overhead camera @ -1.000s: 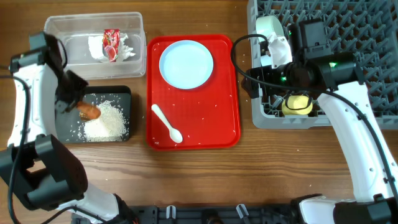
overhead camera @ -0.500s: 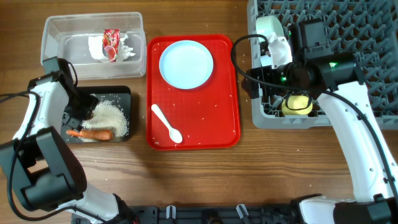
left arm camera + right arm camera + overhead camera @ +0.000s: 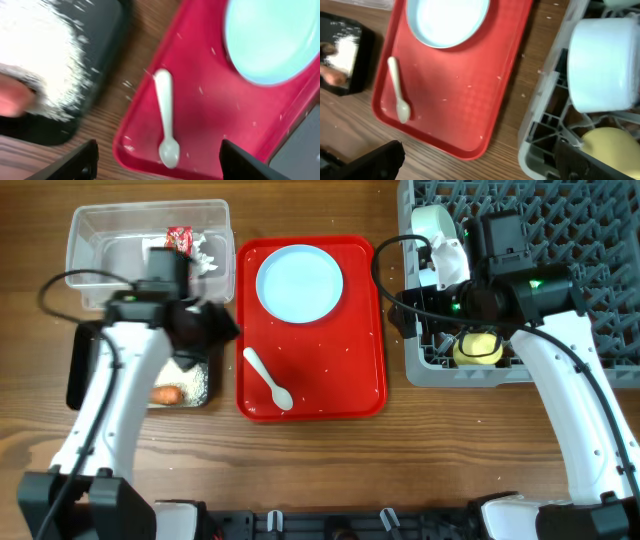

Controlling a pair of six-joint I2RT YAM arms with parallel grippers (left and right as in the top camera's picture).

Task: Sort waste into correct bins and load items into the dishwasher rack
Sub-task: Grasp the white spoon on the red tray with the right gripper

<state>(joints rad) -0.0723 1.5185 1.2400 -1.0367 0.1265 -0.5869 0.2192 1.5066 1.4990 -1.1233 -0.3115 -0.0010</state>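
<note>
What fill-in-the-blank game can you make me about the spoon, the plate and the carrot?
1. The white spoon lies on a serving tray whose colour is ___.
2. The round plate at the far end of that tray is pale ___.
3. The carrot lies in the black tray beside a white heap of ___.

Missing words: red, blue, rice.

Brown wood-grain table [image 3: 320, 470] fills the whole background.
</note>
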